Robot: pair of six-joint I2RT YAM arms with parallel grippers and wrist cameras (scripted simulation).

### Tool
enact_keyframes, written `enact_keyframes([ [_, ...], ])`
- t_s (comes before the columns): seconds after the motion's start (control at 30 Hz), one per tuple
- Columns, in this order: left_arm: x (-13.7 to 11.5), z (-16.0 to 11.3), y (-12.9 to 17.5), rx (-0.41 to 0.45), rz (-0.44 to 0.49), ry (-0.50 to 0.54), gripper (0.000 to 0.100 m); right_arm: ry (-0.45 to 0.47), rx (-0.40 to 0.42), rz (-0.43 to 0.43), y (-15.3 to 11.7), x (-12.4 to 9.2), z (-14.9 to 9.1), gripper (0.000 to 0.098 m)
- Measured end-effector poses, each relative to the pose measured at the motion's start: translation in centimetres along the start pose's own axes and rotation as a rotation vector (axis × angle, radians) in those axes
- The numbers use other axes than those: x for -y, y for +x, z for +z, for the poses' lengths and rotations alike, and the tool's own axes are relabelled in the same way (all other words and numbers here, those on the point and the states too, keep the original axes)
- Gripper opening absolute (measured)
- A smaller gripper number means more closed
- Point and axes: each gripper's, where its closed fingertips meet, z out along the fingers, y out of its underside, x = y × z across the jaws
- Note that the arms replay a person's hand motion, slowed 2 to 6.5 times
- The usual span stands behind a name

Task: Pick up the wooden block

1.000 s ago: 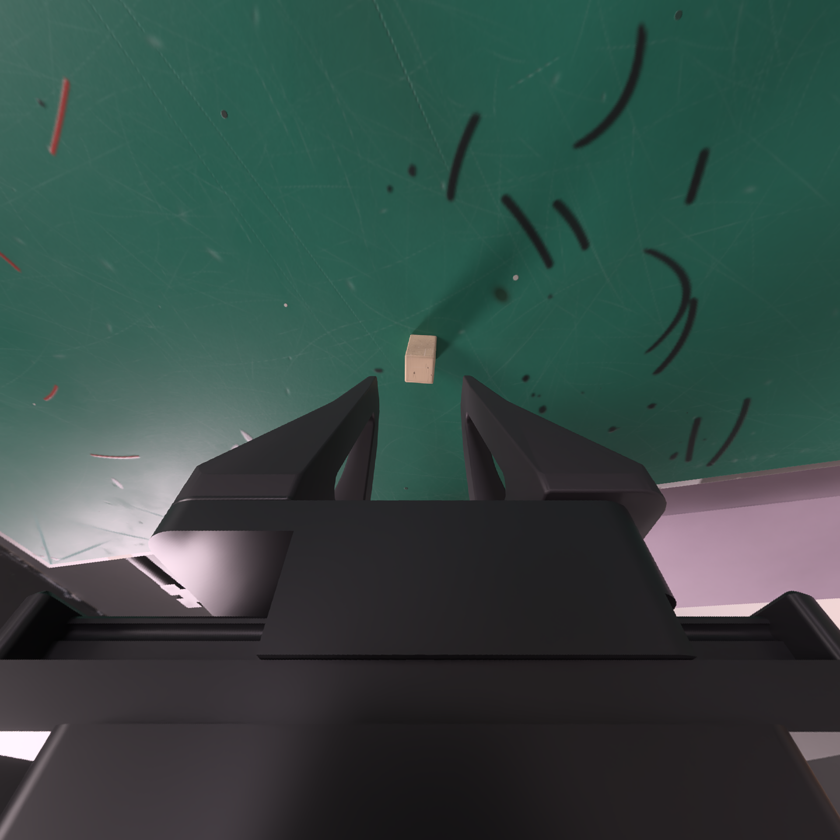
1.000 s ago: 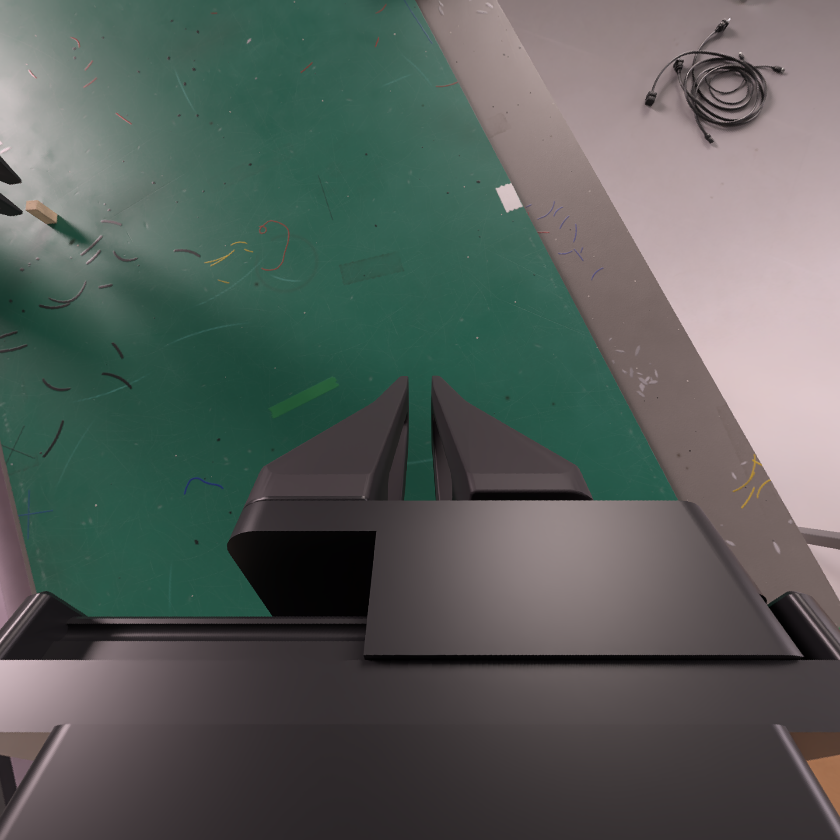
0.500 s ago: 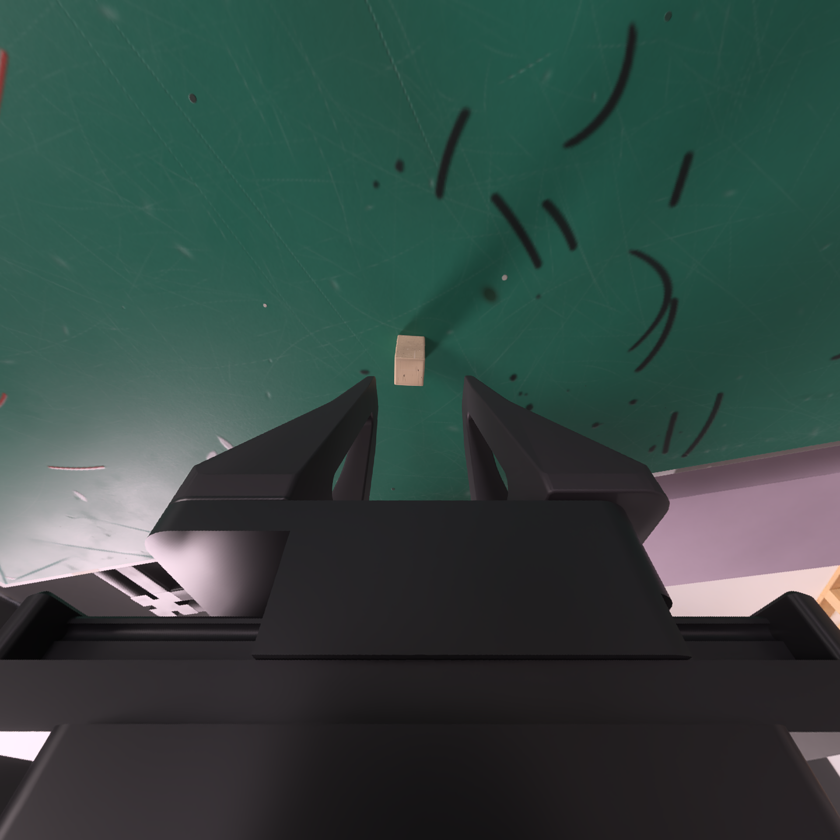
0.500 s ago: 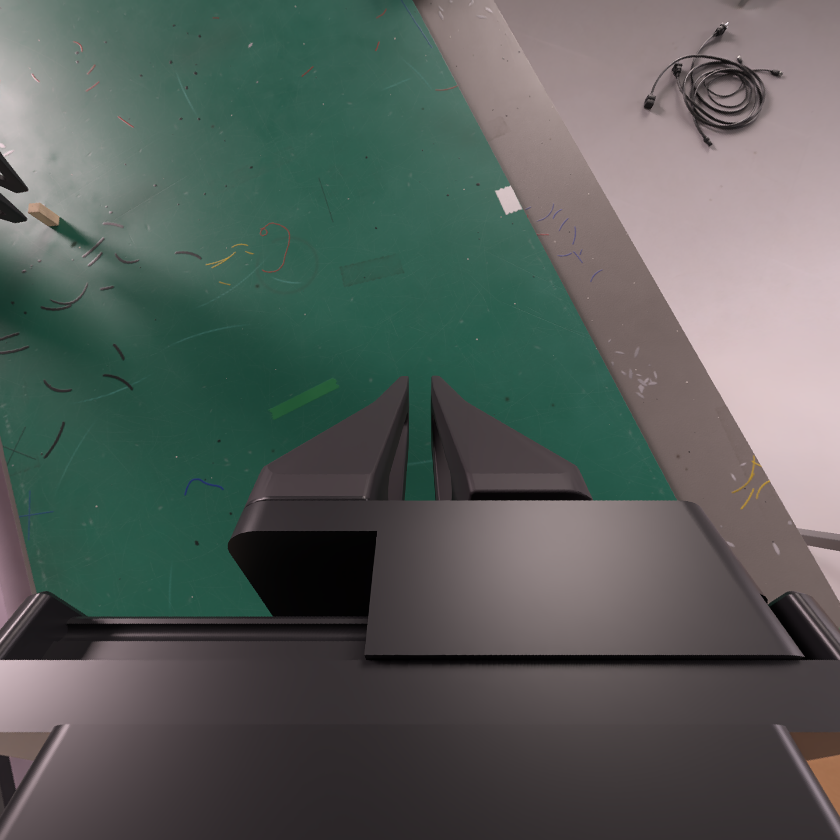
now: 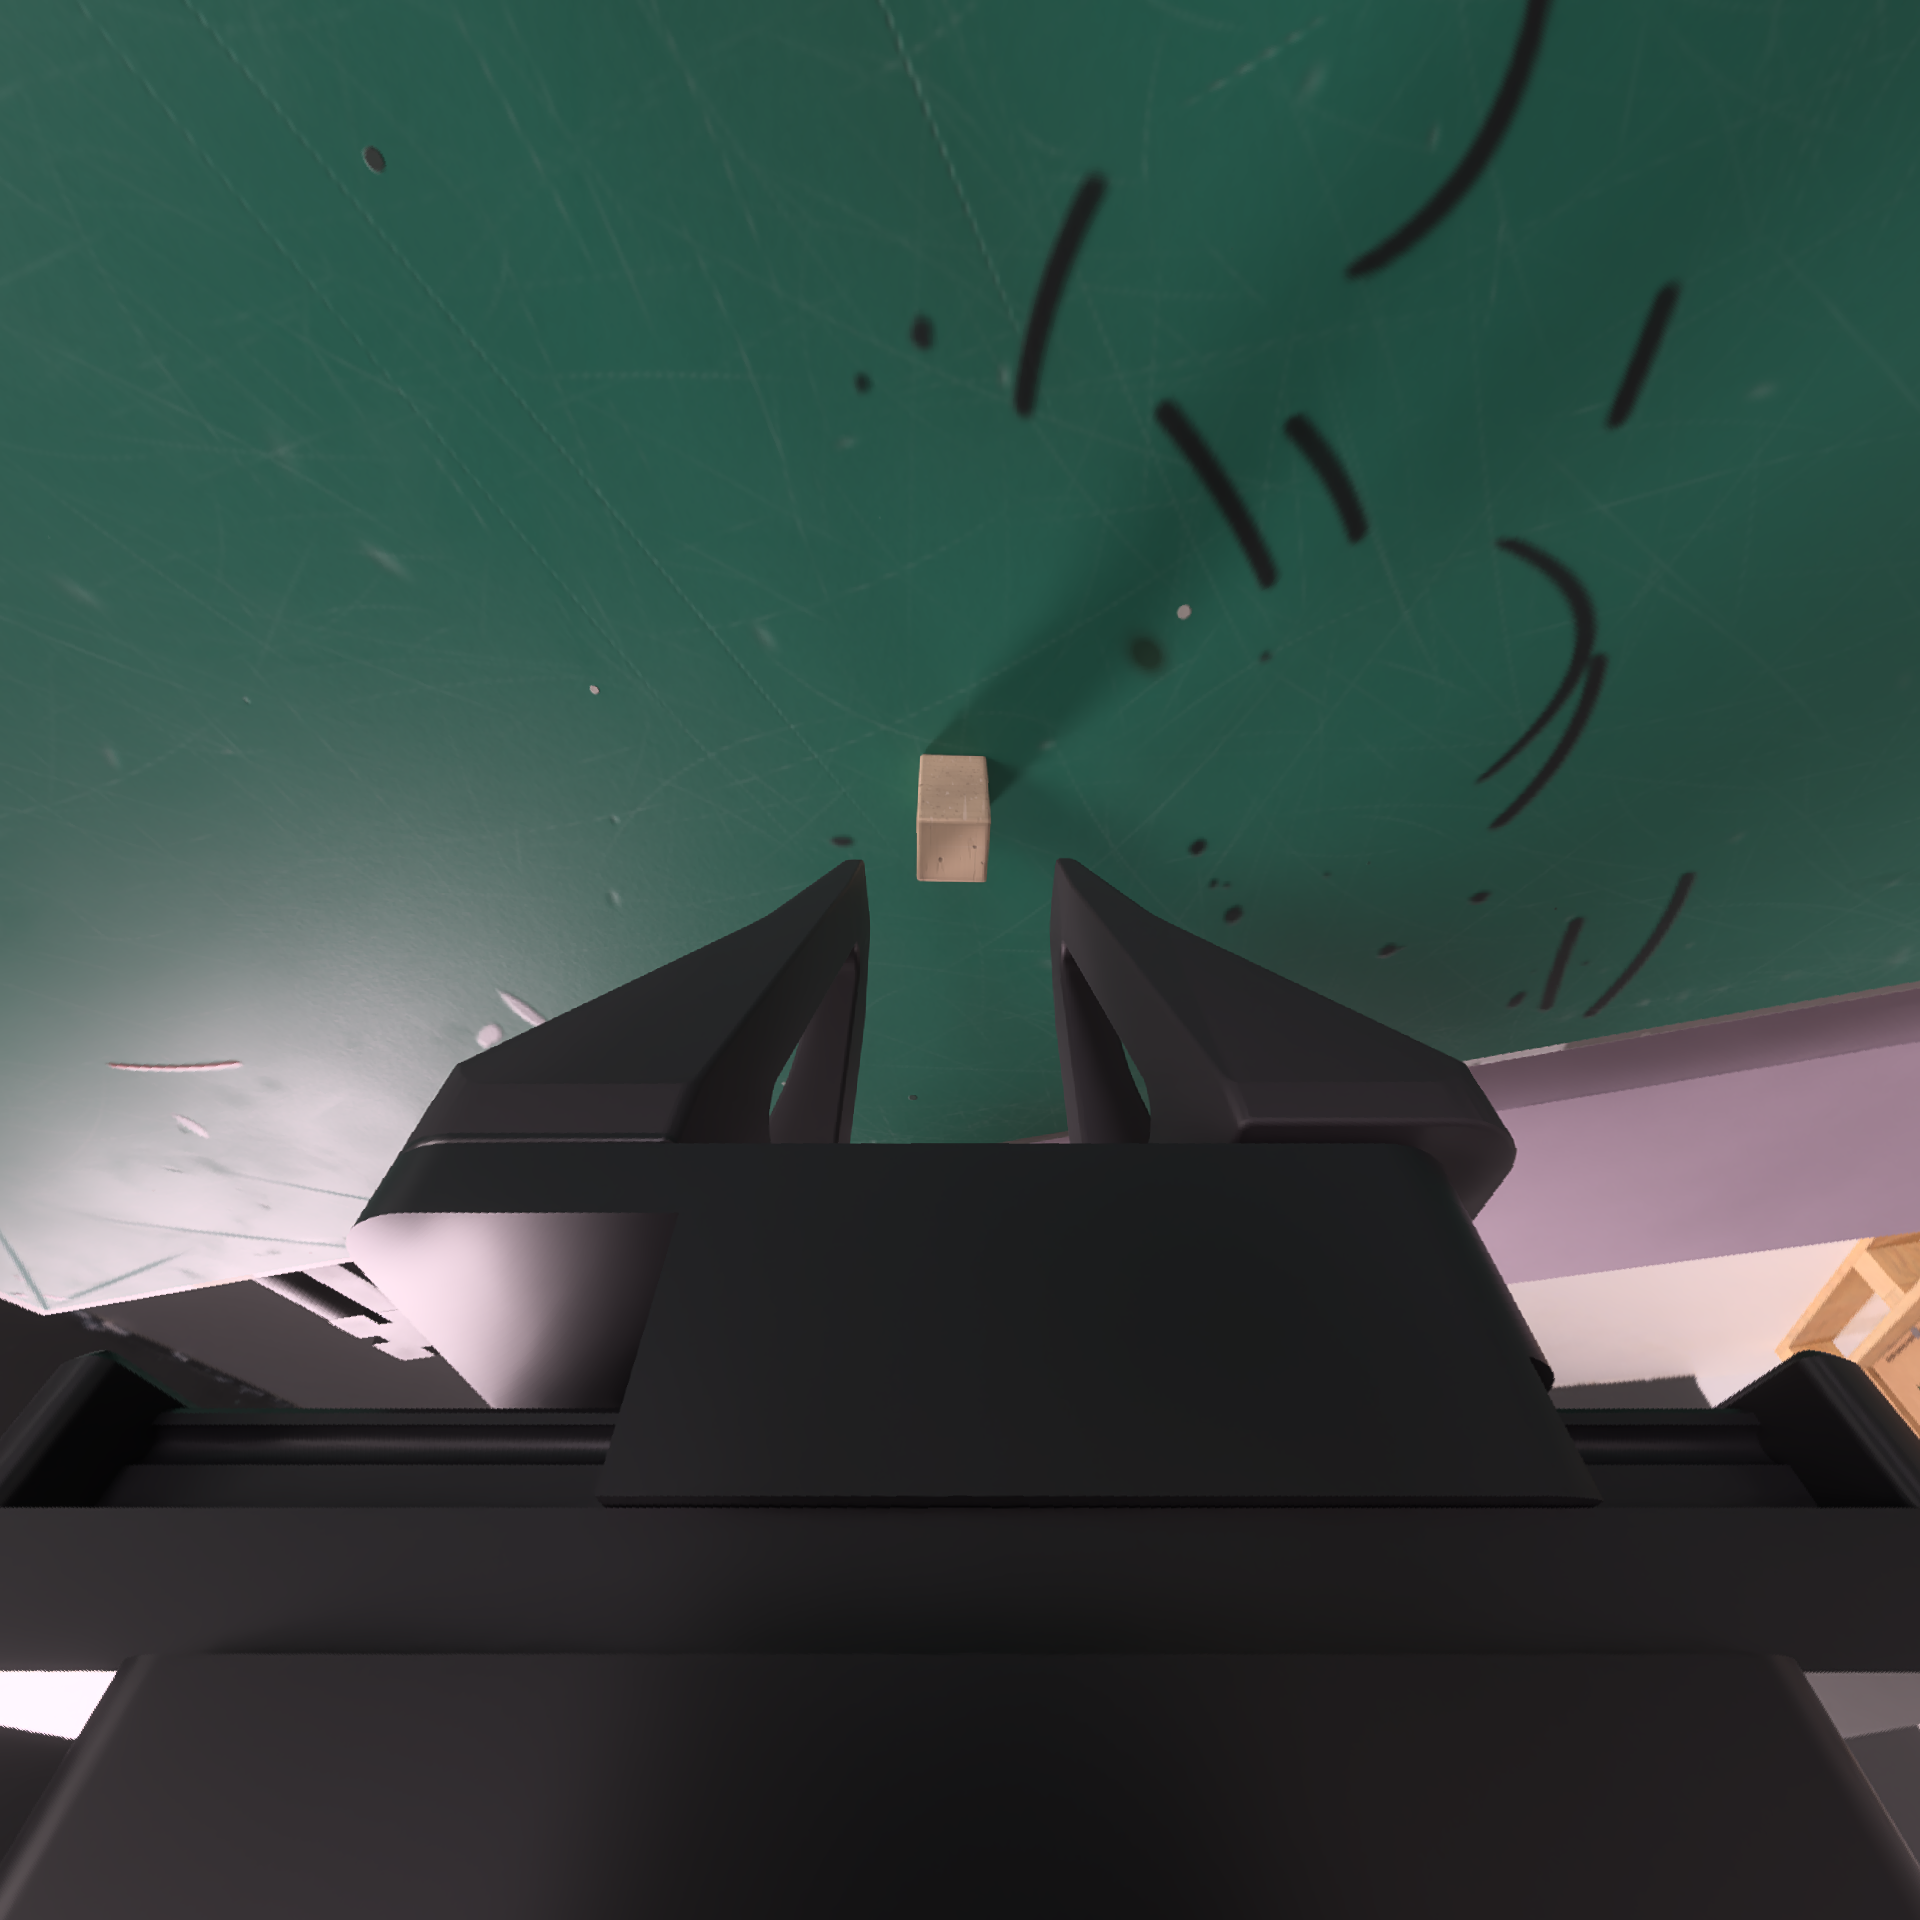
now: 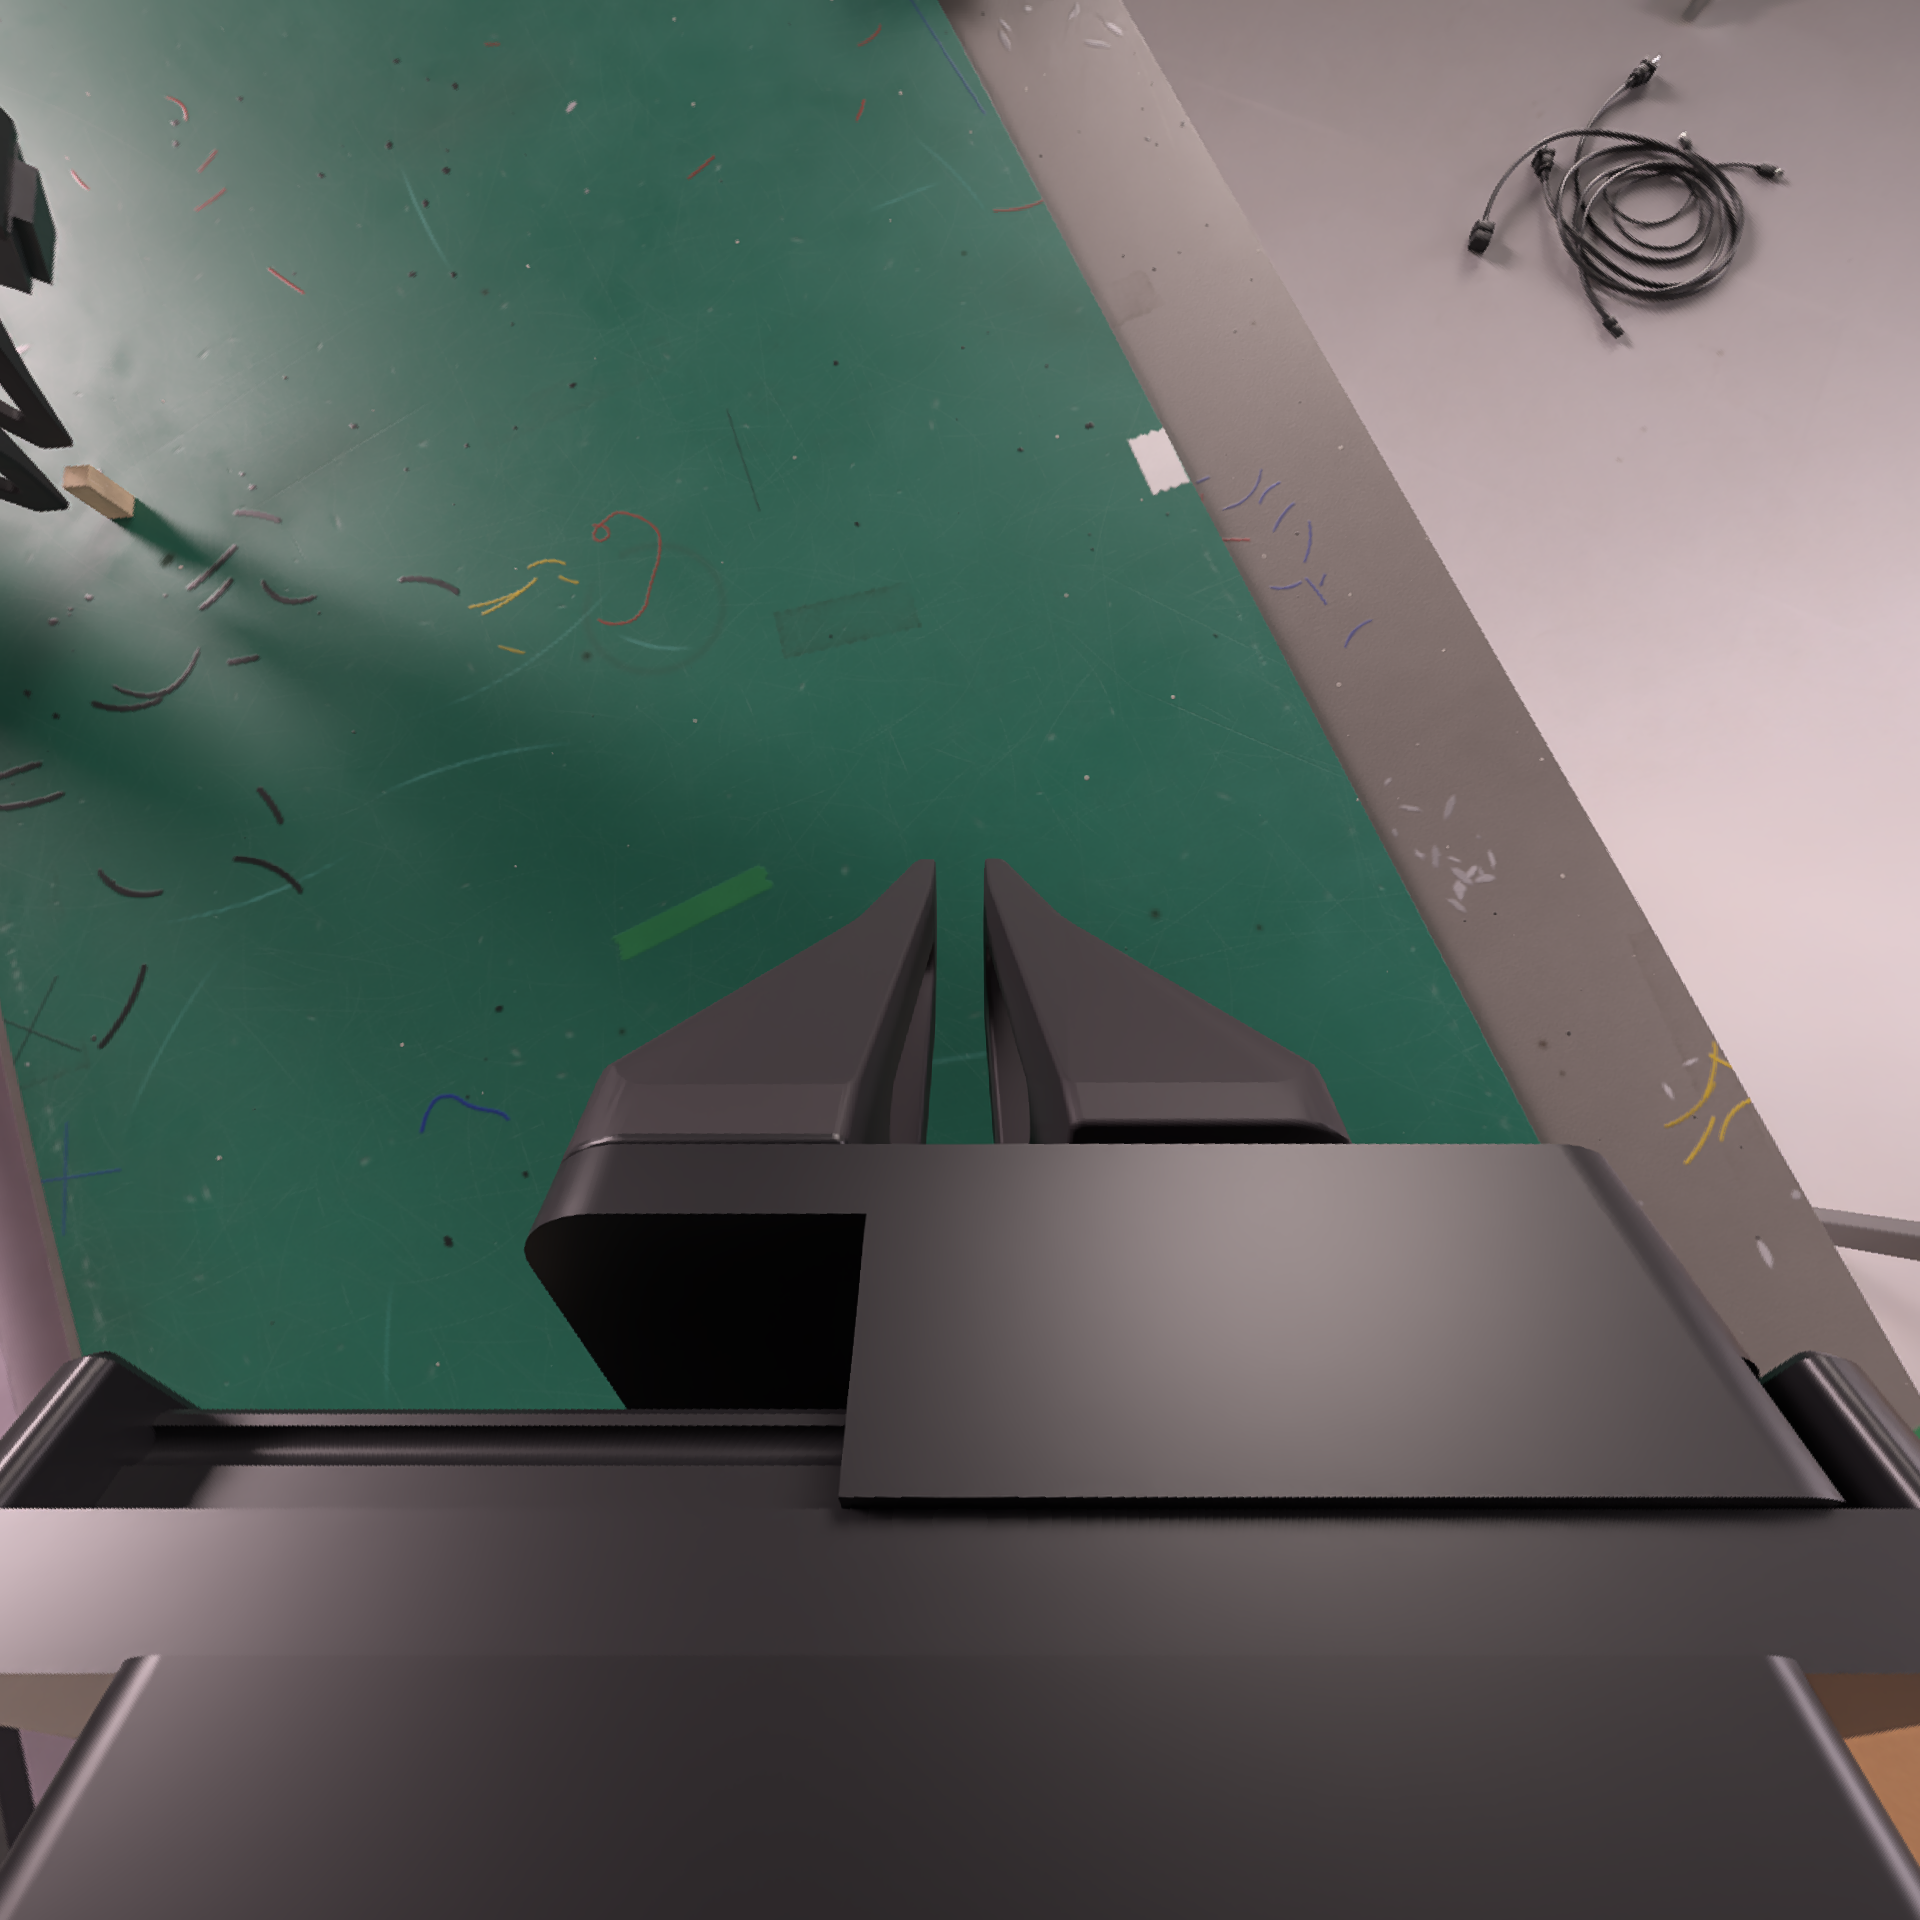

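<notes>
A small pale wooden block (image 5: pixel 952 821) lies on the green mat (image 5: pixel 520 416), just ahead of my left gripper (image 5: pixel 958 868). The left gripper is open and empty, its two black fingers pointing at either side of the block, which sits just beyond the fingertips. The block also shows in the right wrist view (image 6: pixel 99 490) at the far left, next to the left gripper's fingers (image 6: pixel 26 457). My right gripper (image 6: pixel 960 864) is shut and empty, hovering over the mat far from the block.
The green mat (image 6: pixel 727 416) bears black, red and yellow scribble marks. A grey table edge strip (image 6: pixel 1351 520) runs along its right side. A coiled black cable (image 6: pixel 1642 208) lies on the pale surface beyond. A wooden crate corner (image 5: pixel 1860 1330) shows at lower right.
My left gripper has moved only slightly; the block still sits just beyond the fingertips. The right gripper has not moved.
</notes>
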Motion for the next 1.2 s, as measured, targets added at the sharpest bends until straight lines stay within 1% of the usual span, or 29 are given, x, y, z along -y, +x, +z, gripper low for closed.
enact_keyframes([
  [0.3, 0.3, 0.9, -0.4, -0.035, 0.009, -0.072, 0.027, -0.007, -0.001, -0.001, 0.1, 0.0, -0.1, 0.0079],
  [0.6, 0.4, 1.0, -0.3, -0.033, 0.033, -0.132, 0.021, -0.008, 0.002, 0.002, 0.0, -0.2, 0.1, 0.0078],
  [0.7, 0.5, 1.0, -0.2, -0.035, 0.037, -0.142, 0.017, -0.005, 0.004, 0.004, 0.0, -0.3, 0.2, 0.0078],
  [0.77, 0.5, 1.1, -0.2, -0.036, 0.039, -0.147, 0.011, -0.003, 0.005, 0.004, 0.0, -0.2, 0.2, 0.0078],
  [1.2, 0.5, 1.1, -0.1, -0.036, 0.044, -0.148, 0.011, 0.005, 0.005, 0.004, 0.0, -0.1, 0.1, 0.0076],
])
